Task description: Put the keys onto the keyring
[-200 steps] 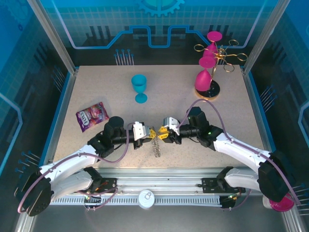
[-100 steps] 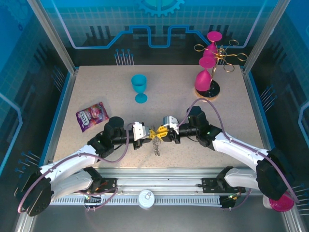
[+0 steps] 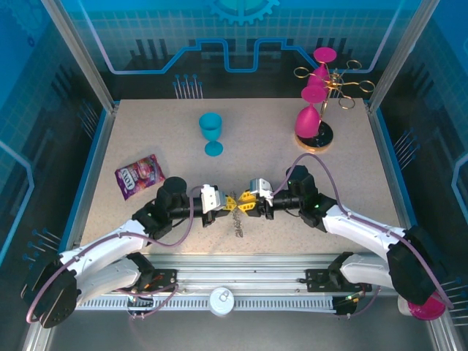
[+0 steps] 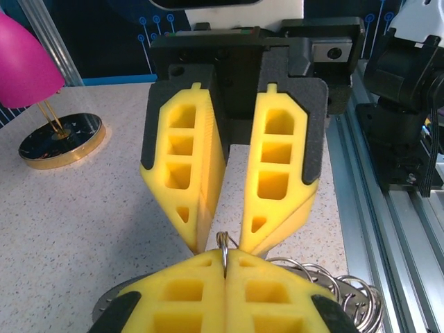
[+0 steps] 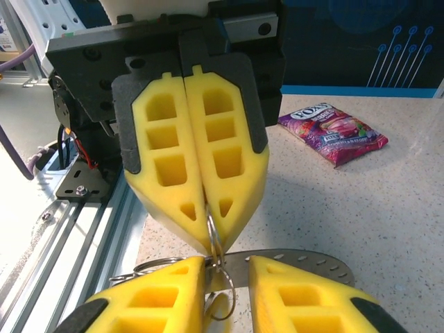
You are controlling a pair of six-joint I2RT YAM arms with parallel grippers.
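Keyring (image 4: 224, 248) (thin silvery loop, upright)

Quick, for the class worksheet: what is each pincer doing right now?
Left pincer: closed, pinching the keyring by its thin metal loop.
Right pincer: partly open, tips either side of that loop, not gripping it.

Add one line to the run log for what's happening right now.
left tool: shut on small metal ring | right tool: open, straddling that ring | aside: blue goblet, candy bag
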